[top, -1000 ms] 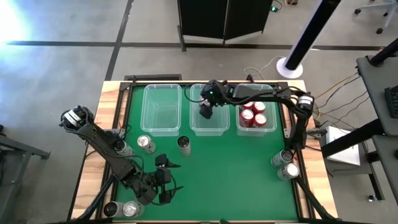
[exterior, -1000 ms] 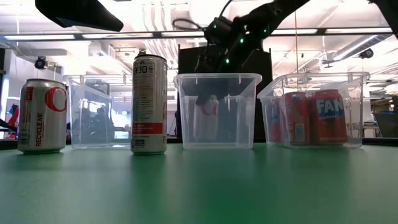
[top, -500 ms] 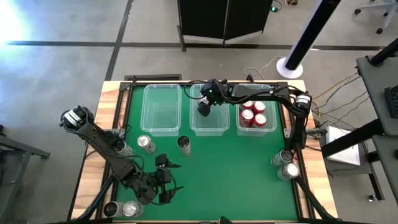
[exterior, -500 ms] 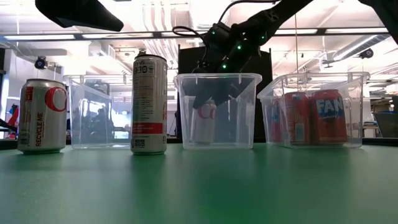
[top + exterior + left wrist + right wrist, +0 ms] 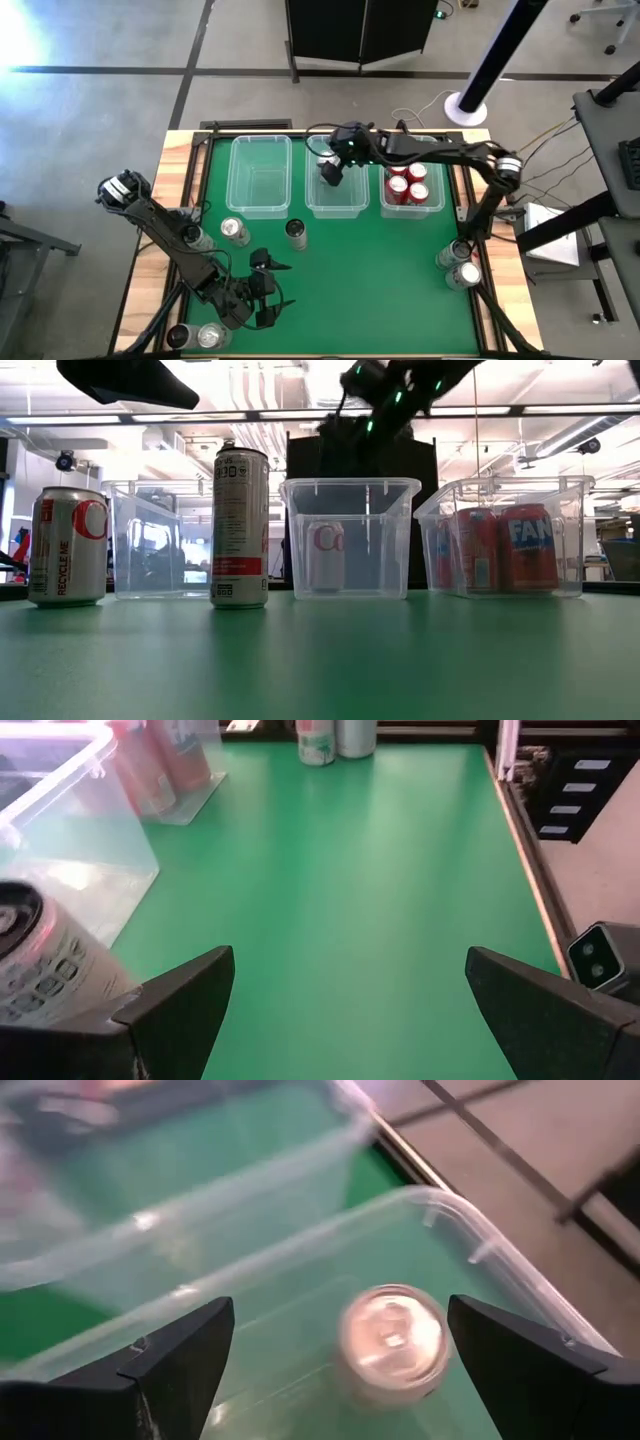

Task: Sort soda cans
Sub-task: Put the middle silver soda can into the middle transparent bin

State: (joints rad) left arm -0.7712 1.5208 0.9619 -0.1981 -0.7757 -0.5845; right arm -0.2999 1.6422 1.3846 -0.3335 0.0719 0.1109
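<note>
Surface: green table (image 5: 360,270) with wooden edge strips.
Bins: 3 clear bins in a row toward 12 o'clock: left bin (image 5: 260,176), middle bin (image 5: 336,198), right bin (image 5: 412,208).
Centre-left: silver can (image 5: 234,231) and tall silver can (image 5: 296,233) just in front of the left bin.
4 o'clock: 2 cans (image 5: 456,263) together.
7 o'clock: 2 cans (image 5: 196,337) at the corner.

The right gripper (image 5: 329,171) now sits higher above the middle bin (image 5: 350,538), open, leaving the silver-white can (image 5: 325,557) standing inside.
</note>
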